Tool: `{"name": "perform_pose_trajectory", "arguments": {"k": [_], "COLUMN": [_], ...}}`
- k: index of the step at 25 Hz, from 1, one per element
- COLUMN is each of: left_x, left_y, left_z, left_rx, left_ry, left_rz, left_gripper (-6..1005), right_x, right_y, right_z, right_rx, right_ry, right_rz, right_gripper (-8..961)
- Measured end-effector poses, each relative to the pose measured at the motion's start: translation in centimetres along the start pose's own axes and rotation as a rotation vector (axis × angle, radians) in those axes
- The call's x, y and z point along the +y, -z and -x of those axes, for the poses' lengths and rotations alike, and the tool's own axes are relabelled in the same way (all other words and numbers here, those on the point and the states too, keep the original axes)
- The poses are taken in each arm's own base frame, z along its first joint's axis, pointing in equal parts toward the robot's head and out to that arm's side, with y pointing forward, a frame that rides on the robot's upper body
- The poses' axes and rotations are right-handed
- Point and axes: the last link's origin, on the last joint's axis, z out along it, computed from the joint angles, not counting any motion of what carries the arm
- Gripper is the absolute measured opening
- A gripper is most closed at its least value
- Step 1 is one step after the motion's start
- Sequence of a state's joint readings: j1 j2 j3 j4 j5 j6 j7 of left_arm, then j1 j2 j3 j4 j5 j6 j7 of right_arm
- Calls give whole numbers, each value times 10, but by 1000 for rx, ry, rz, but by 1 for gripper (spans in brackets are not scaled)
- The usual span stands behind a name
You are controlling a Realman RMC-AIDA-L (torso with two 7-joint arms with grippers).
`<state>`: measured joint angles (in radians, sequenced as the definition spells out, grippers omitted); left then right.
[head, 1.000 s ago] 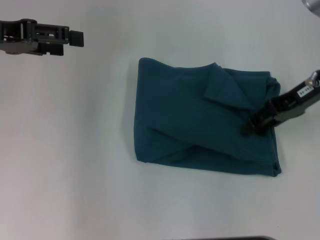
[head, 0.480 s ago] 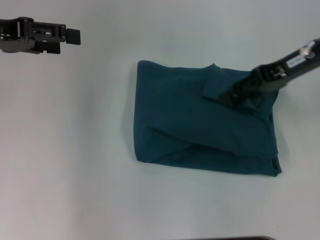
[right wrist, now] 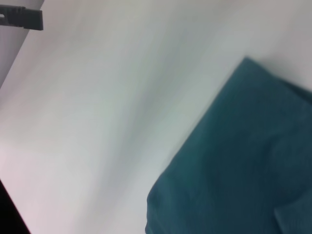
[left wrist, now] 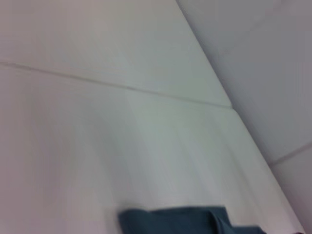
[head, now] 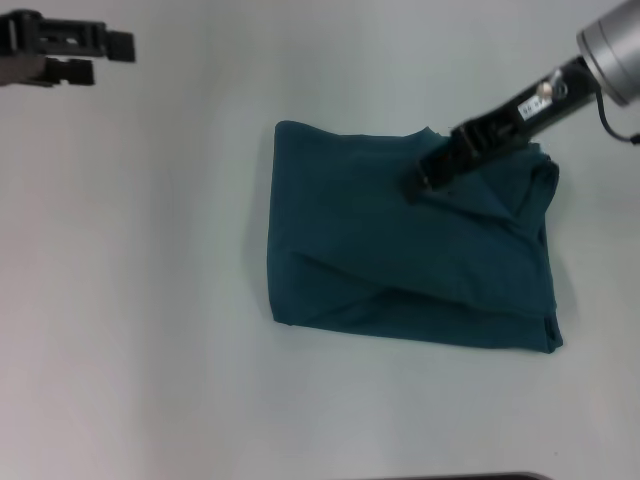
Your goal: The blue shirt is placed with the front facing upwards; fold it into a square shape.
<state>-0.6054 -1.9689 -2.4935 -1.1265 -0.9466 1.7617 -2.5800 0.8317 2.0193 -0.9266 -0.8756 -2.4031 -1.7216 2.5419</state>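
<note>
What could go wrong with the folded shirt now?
The right gripper is raised well above a loose flap on the far side of the blue shirt. If it snags that flap, it might drag the fold open. The shirt is also not a neat square yet: the near edge slants and layers bunch on the right side, so another push might crumple it more. The left gripper is far off above the white table, too far away to hold anything down.

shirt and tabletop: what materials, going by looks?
Blue shirt: soft matte knit, probably cotton; it creases and drapes in limp folded layers. Table: smooth, hard, off-white, likely laminate or painted board, with a faint sheen and thin seam lines in the left wrist view.
</note>
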Motion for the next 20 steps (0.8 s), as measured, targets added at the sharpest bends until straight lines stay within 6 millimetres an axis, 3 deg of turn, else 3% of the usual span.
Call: {"name": "perform_pose_trajectory", "arguments": {"k": [5,10,20], "left_x": [-12,-14,-21], "left_y": [8,9,15], "left_z": [-4,-5,-7], "left_rx": [35,43,61], "left_ry": [50,60,97], "left_rz": [-69,-79,-116], "left_gripper": [874,873,873], "right_x": [6,19,38], "right_y": [-2,-20,-36], "right_z": [17,29,40], "right_rx": [0,65,129], "right_ry": [29,90,146], "right_rz": [-87,-163,-220], "right_gripper": [580,580,579]}}
